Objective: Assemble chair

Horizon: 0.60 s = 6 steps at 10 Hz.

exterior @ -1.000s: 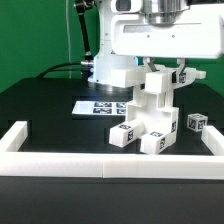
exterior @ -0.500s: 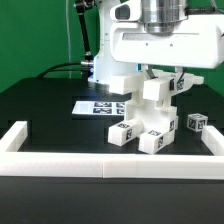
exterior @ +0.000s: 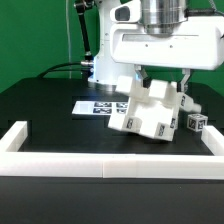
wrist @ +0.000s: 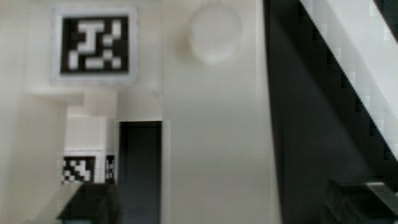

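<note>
The partly built white chair (exterior: 150, 110) leans over, tipped toward the exterior view's right, with its tagged front blocks raised off the black table. My gripper (exterior: 162, 80) hangs right above it, open. Its two dark fingers stand apart on either side of the chair's top edge and hold nothing. The wrist view is filled from very close by a white chair panel (wrist: 196, 120) and a block with a black-and-white tag (wrist: 95, 45).
The marker board (exterior: 95, 106) lies flat behind the chair at the exterior view's left. A small loose tagged white block (exterior: 197, 123) sits to the chair's right. A low white border rail (exterior: 110, 164) runs along the table's front and sides.
The fingers have spread and let go of the chair. The chair, upright before, has tipped over toward the exterior view's right.
</note>
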Tool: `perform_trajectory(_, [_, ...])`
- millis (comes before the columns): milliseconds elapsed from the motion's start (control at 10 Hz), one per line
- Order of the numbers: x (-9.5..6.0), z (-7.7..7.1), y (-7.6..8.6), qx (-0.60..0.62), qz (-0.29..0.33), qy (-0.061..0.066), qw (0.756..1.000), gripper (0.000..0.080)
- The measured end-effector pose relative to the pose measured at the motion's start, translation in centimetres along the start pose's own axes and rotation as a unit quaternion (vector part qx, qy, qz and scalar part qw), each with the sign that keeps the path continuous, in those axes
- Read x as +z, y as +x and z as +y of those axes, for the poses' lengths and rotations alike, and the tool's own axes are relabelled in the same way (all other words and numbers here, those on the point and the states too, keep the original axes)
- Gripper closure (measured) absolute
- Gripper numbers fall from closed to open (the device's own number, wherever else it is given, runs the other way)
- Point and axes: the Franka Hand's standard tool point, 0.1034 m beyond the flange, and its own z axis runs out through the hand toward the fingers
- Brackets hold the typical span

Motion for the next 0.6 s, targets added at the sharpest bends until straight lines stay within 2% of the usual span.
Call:
perform_trajectory(100, [0.00, 0.00, 0.00, 0.000, 0.000, 0.000, 1.000, 0.0164])
perform_trajectory(600, [0.01, 0.01, 0.00, 0.000, 0.000, 0.000, 1.000, 0.0151])
